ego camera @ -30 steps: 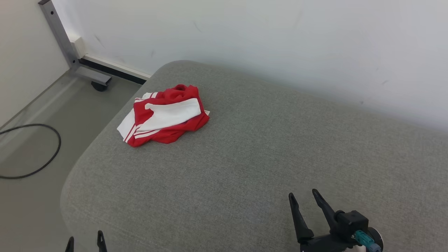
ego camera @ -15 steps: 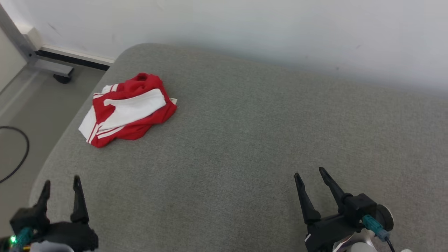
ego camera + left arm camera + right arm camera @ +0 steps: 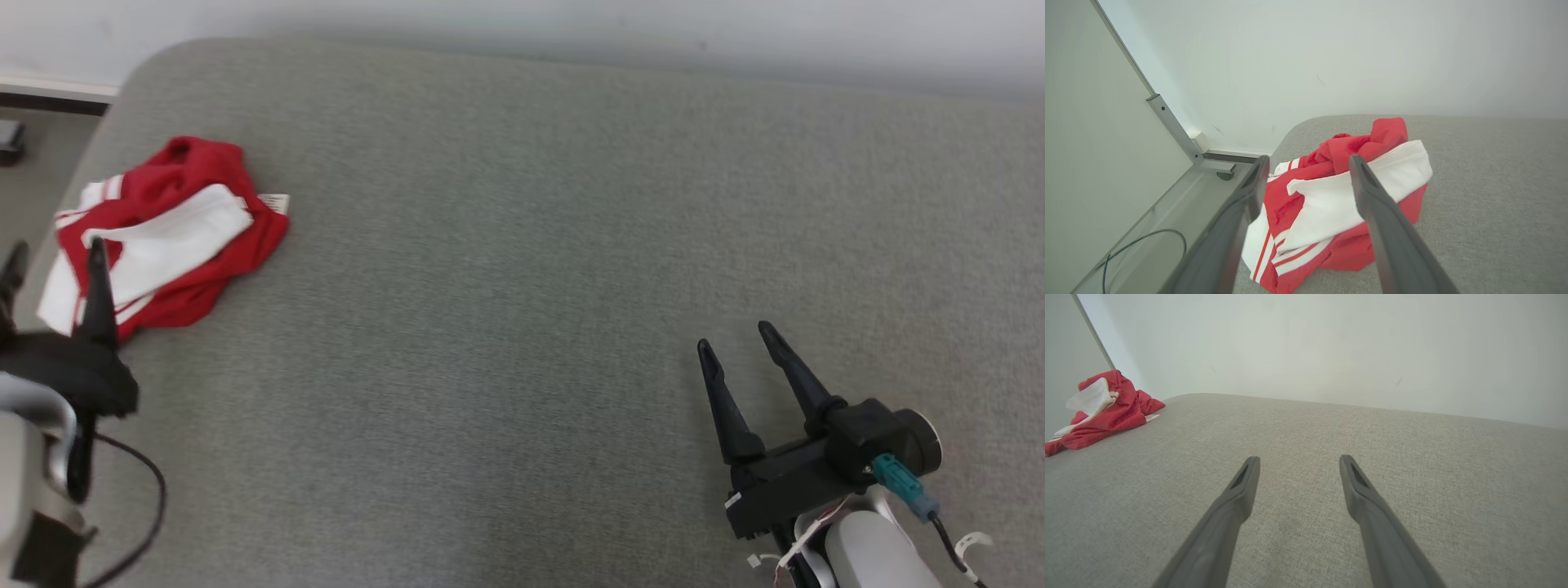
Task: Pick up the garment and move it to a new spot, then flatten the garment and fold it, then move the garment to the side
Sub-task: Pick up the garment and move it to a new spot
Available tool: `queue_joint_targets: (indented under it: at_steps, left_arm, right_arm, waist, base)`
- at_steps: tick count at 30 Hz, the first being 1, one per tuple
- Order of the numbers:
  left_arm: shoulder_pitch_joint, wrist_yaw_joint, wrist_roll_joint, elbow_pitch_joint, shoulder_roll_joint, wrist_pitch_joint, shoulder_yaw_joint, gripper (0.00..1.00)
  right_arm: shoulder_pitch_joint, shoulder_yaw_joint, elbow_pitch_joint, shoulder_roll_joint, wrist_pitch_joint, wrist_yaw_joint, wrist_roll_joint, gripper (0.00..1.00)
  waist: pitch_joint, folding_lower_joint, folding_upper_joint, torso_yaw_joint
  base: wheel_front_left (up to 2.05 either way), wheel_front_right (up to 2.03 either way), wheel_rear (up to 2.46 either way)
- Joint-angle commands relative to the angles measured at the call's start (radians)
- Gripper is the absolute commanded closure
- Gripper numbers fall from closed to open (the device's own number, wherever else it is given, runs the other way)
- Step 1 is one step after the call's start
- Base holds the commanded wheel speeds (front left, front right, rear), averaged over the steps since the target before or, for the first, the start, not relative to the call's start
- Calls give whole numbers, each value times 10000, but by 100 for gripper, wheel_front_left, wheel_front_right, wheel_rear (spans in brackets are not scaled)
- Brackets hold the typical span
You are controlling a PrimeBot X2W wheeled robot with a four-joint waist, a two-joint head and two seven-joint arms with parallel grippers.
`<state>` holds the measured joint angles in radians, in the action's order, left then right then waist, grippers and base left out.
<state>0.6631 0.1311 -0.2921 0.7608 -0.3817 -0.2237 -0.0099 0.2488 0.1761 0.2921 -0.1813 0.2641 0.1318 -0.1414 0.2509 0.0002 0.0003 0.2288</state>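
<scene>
The garment (image 3: 163, 237) was soft red and white cloth, crumpled, with a faint sheen on the red. A small label (image 3: 273, 202) at its edge looked like paper or woven tape. The bench (image 3: 522, 245) was covered in grey woven cloth, matt and slightly coarse. The right gripper (image 3: 735, 336) and left gripper (image 3: 1309, 160) had fingers (image 3: 1237, 498) of dark, smooth, matt plastic. A teal plug (image 3: 898, 478) looked like plastic. The wall (image 3: 1331, 53) was smooth matt paint, lightly scuffed. The frame (image 3: 1175, 126) beside it was dull grey metal. The floor (image 3: 1167, 212) looked smooth.
</scene>
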Motion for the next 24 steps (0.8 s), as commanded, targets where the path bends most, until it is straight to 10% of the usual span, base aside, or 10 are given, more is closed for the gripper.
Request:
queue_joint_targets:
  at_steps: [1, 24]
  left_arm:
    - [356, -21, -273, 217, -244, 175, -162, 0]
    - [3005, -49, -3818, 2490, -1981, 5664, -1685, 0]
  right_arm:
    - [171, 8, -87, -78, -1, -20, -135, 0]
    - [697, 200, -505, -466, -3, -20, -286, 0]
  waist:
    - [778, -2, -3, -746]
    - [2267, -2, -3, -2169]
  base:
    - [0, 0, 0]
    - [0, 0, 0]
